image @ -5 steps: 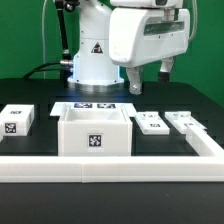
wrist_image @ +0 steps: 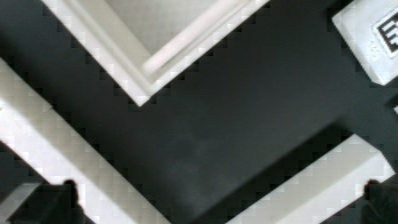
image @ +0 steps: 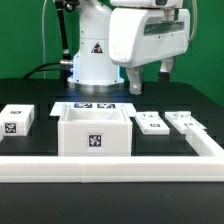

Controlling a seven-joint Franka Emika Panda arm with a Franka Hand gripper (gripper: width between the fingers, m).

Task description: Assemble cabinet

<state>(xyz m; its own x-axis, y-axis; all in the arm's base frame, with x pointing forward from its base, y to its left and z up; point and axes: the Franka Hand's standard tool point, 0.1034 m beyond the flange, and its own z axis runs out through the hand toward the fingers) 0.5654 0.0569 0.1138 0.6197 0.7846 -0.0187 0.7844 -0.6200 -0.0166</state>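
Note:
The cabinet body (image: 95, 131), a glossy white open box with a tag on its front, stands in the middle of the black table. A small white tagged block (image: 17, 120) lies at the exterior view's left. Two flat white tagged panels (image: 152, 123) (image: 185, 122) lie at its right. My gripper (image: 150, 80) hangs above and in front of the panels, open and empty. In the wrist view the gripper (wrist_image: 214, 208) has its dark fingertips (wrist_image: 39, 205) far apart with white rail strips and black table between them. A corner of the white box (wrist_image: 143, 55) and a tagged panel edge (wrist_image: 377, 35) show there.
The marker board (image: 95, 104) lies behind the box. A long low white border rail (image: 110, 166) runs along the front and the exterior view's right; its strips (wrist_image: 54, 140) cross the wrist view. The robot base (image: 92, 60) stands at the back.

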